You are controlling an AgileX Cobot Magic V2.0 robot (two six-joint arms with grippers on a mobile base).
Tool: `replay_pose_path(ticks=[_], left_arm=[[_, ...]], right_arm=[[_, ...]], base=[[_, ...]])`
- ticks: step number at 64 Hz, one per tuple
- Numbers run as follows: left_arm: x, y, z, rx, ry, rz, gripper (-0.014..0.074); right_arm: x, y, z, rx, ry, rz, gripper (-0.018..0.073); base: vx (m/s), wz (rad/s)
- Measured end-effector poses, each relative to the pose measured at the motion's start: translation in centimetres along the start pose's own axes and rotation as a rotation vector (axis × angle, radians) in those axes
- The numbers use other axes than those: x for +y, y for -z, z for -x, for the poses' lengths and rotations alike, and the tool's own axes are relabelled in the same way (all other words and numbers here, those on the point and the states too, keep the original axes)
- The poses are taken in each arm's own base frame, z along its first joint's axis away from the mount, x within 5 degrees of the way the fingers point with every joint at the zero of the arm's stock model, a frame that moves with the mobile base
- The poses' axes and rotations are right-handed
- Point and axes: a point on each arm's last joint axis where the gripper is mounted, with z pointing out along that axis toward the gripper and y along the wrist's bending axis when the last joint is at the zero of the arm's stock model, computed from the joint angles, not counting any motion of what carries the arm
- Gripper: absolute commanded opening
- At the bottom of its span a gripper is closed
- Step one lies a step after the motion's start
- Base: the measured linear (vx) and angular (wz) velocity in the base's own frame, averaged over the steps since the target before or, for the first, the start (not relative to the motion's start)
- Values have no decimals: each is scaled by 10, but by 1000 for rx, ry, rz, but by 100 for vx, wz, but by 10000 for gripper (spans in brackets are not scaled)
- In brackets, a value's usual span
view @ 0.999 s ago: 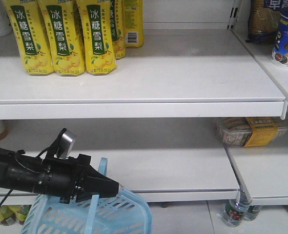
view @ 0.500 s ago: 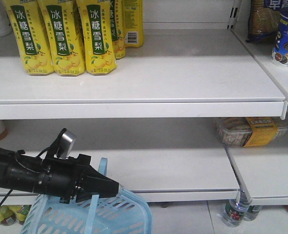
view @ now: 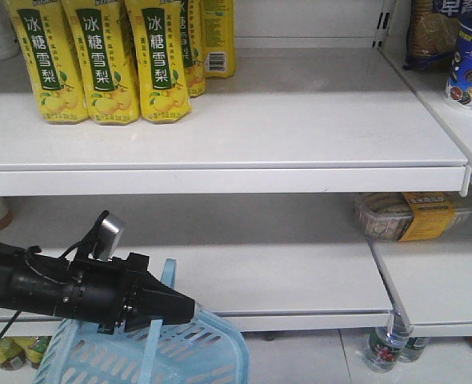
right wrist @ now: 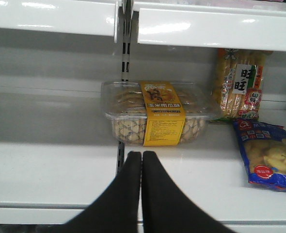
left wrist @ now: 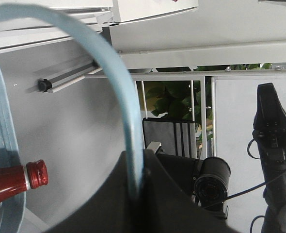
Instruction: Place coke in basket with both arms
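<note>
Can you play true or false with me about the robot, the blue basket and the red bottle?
1. The left gripper is shut on the basket handle. True.
2. The right gripper is holding the coke. False: it is shut on nothing, pointing at a clear snack box.
3. The yellow drink cartons stand on the upper shelf. True.
4. The coke has a blue cap. False: its cap is red.
5. The basket sits on the upper shelf. False: it hangs low, from the left gripper.
</note>
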Motion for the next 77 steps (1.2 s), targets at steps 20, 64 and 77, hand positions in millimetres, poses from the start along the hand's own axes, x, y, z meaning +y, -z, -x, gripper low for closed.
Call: replay_pose_path(ticks=[20,64,77], left_arm=[[0,0,0,0,0,0,-6],[-23,5,-16,52,-190,40,-6],[-73,29,-40,2,-367,-14,-6]], right_arm=[[0,0,0,1,0,0,-10],[0,0,0,2,0,1,-10],[0,0,0,2,0,1,-10]], base=[[0,0],[0,0],[0,0]])
